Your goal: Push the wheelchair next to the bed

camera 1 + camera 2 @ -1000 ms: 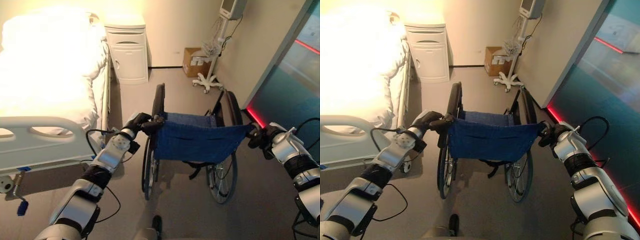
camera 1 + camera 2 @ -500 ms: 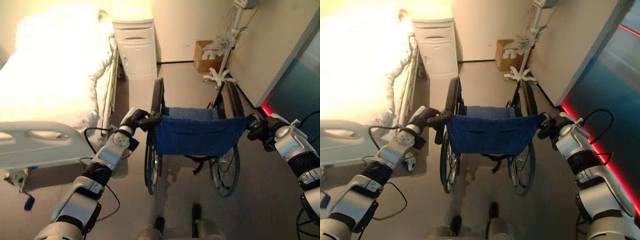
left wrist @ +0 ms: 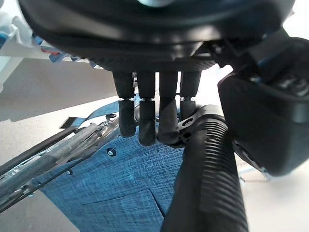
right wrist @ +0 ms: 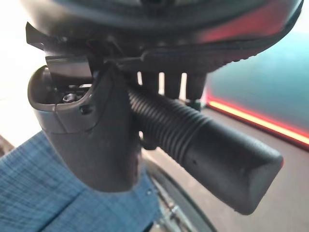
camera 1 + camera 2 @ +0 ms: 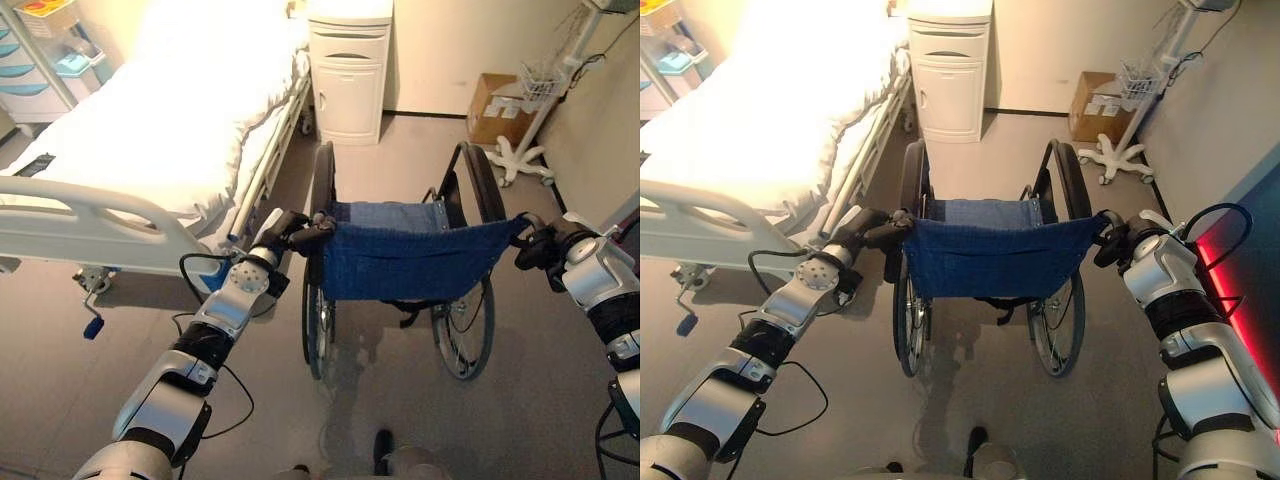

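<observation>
Gripping wheelchair (image 5: 405,262) handles, left hand (image 5: 283,229), right hand (image 5: 541,250)

Right robot hand (image 4: 91,130) wrapped round ribbed wheelchair handle (image 4: 203,145).

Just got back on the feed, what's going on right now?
The robot is behind a blue-backed wheelchair, holding it by both ribbed push handles. The left hand is curled round the left handle, the right hand round the right handle. The wheelchair stands on the floor in the aisle to the right of the bed, facing a white bedside cabinet at the wall.
</observation>
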